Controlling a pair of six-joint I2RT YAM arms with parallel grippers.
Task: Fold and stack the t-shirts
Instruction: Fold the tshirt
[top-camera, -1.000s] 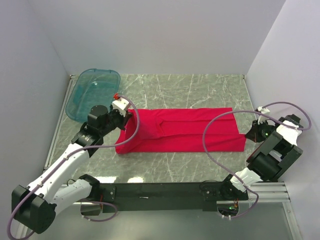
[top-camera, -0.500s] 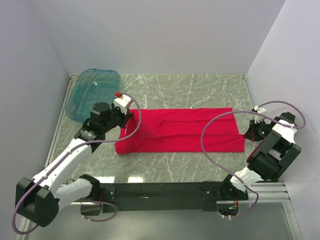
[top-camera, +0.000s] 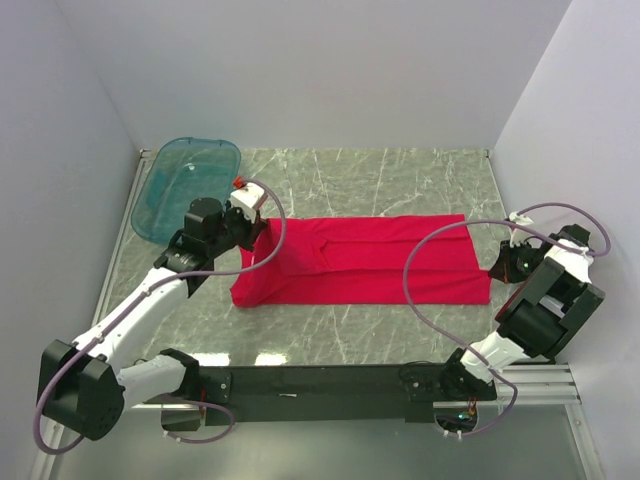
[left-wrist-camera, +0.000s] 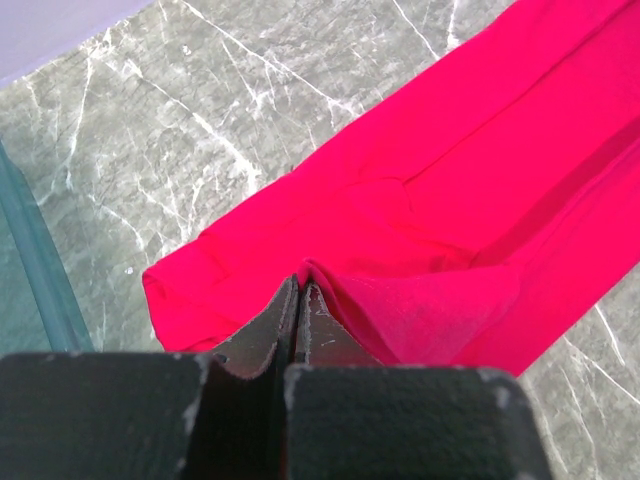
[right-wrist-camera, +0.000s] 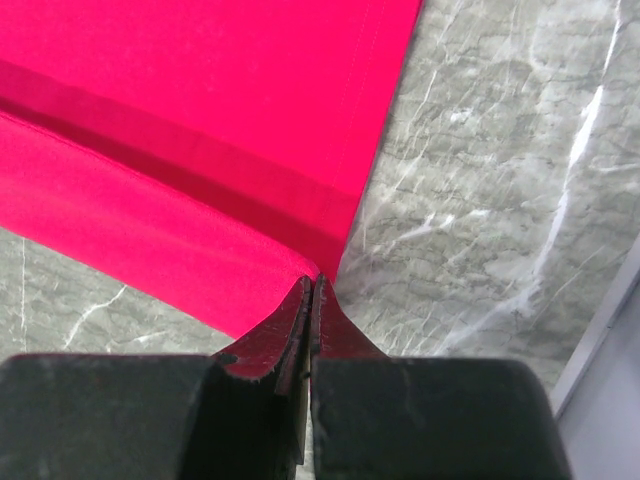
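Pale walls close in a grey-green marble table (top-camera: 400, 175) on three sides. At the table's 10 o'clock corner sits a see-through teal plastic tub (top-camera: 185, 185), its hollow turned up; the stone shows through its wall, and whether it lies flat or leans on the left wall I cannot tell.

The red t-shirt (top-camera: 370, 265) lies across the middle of the table as a long folded band running from 9 o'clock to 3 o'clock, close to the tub at its 9 o'clock end. A lengthwise fold line runs along it.

The left claw (top-camera: 262, 232) is at the band's 9 o'clock end, fingers pressed together on a pinch of red cloth, which rises off the stone to the tips in the left wrist view. The right claw (top-camera: 497, 268) is at the 3 o'clock end, fingers likewise pressed tight, their tips meeting the near corner of the folded edge.

A purple cable (top-camera: 420, 260) from the right arm loops over the shirt's right part and hides a strip of it from above. A black rail (top-camera: 330, 380) spans the table's 6 o'clock edge.
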